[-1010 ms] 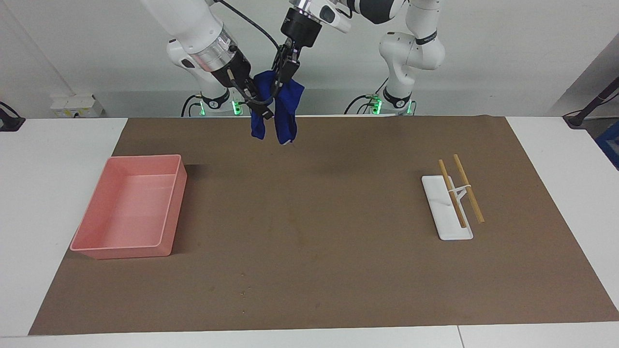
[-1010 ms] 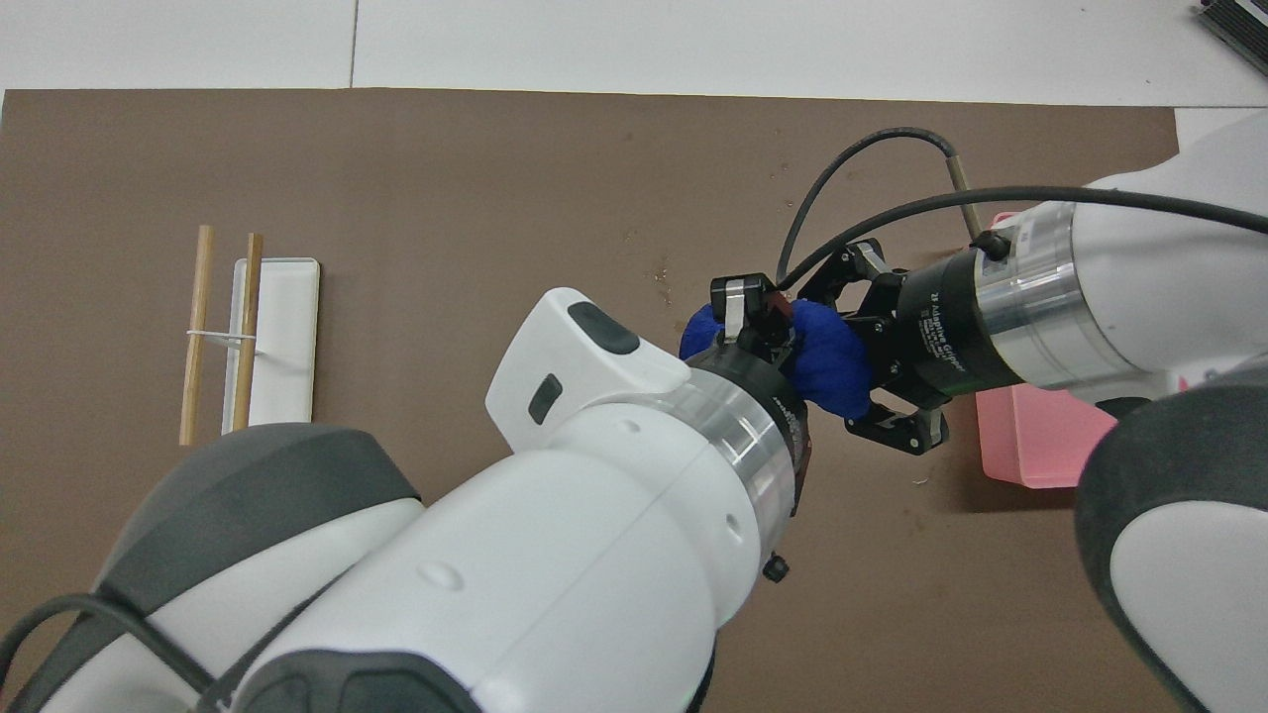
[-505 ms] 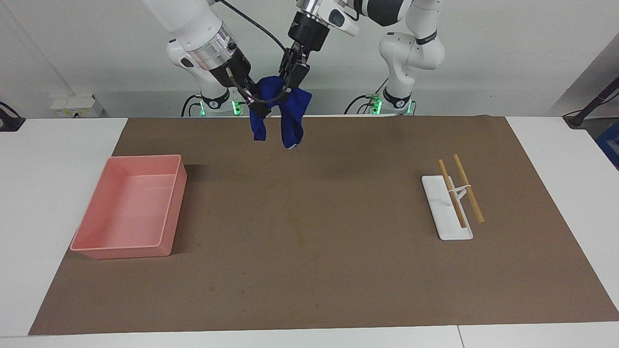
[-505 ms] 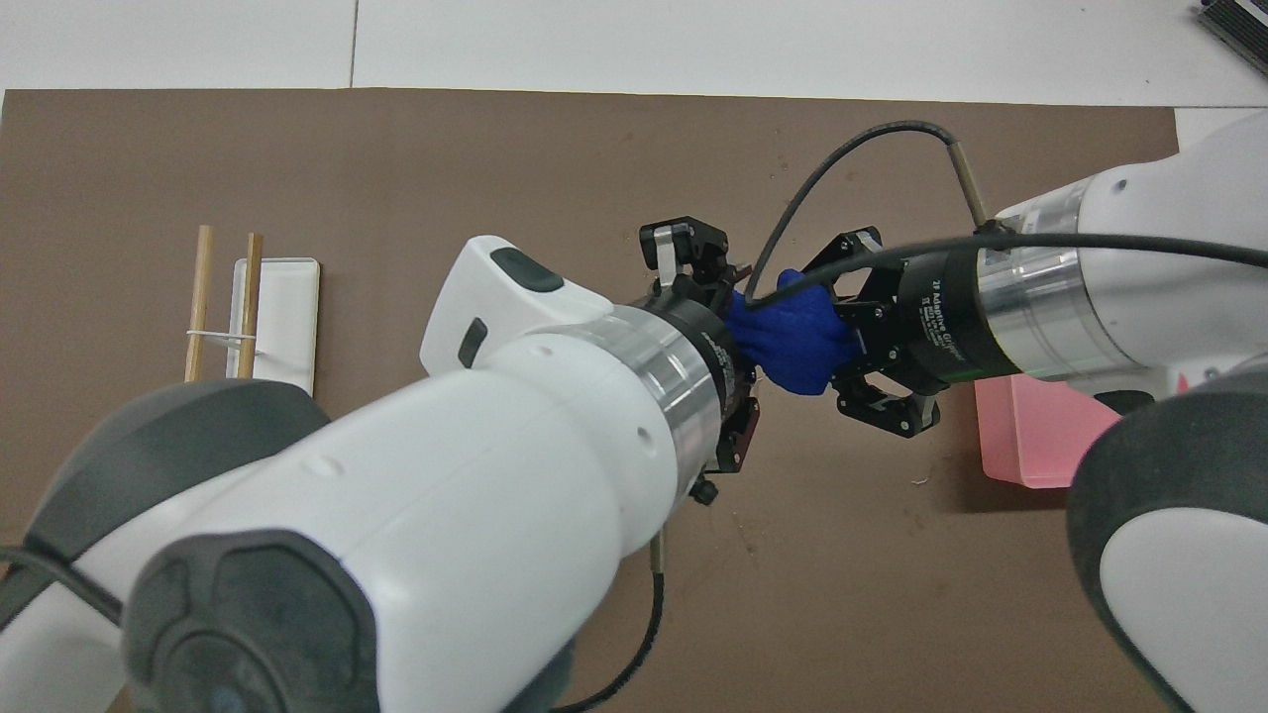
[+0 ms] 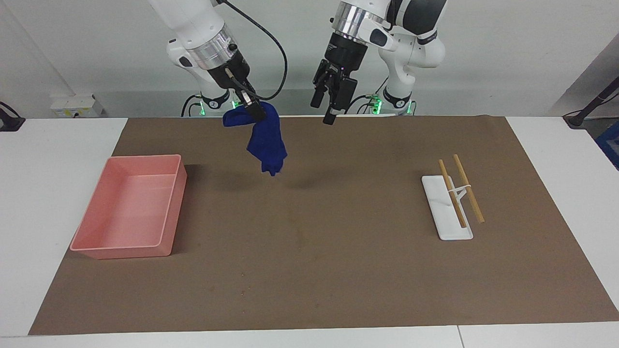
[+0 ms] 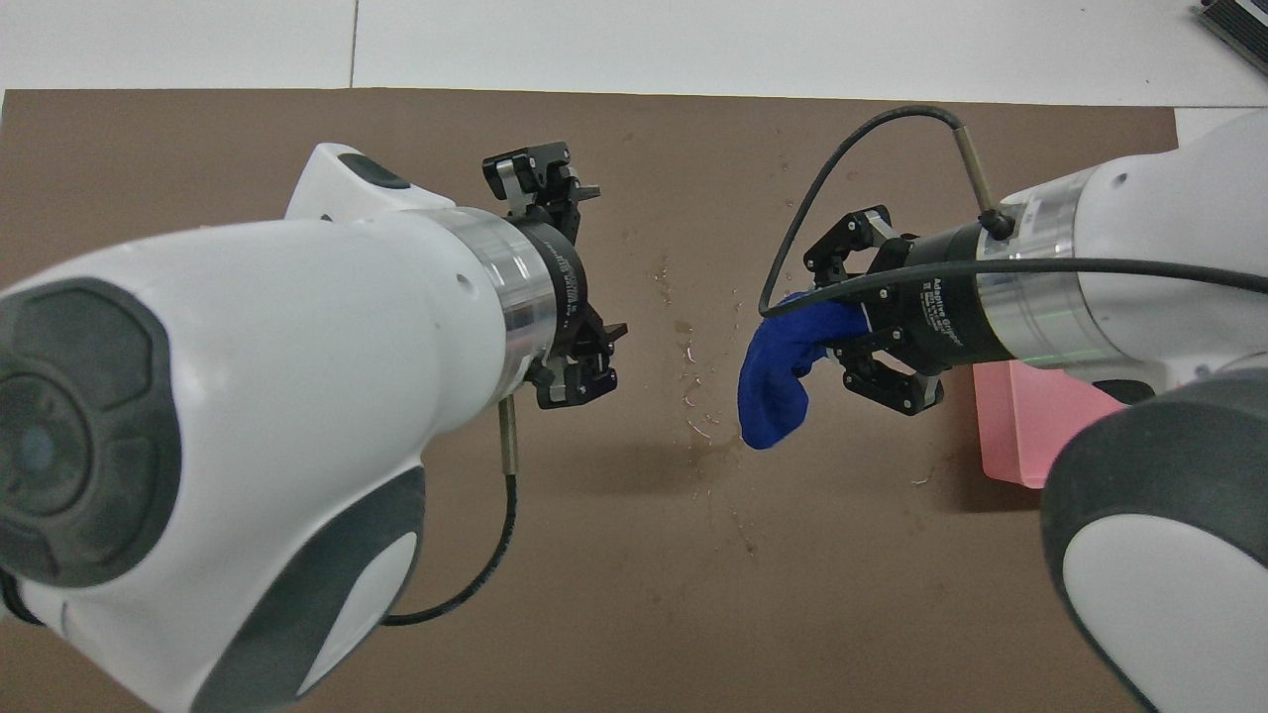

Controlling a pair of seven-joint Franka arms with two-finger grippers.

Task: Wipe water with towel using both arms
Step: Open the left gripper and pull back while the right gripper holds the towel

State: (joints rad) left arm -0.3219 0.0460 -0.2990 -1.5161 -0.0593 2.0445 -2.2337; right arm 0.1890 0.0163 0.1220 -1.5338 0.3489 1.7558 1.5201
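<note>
Left gripper released blue towel, fingers now apart, pulled off toward 3 o'clock. Right gripper alone clamps towel, hanging over brown mat on bench. Handover done; water droplets unwiped.

pink bin, white tray, two sticks

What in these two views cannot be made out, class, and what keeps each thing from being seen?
- Overhead view: most of the pink bin is covered by the right arm.
- Overhead view: the white tray with its sticks is wholly hidden under the left arm.
- Both views: where the right gripper pinches the towel, folds of cloth cover the contact.
- Facing view: the water drops on the brown mat are too small to see.
</note>
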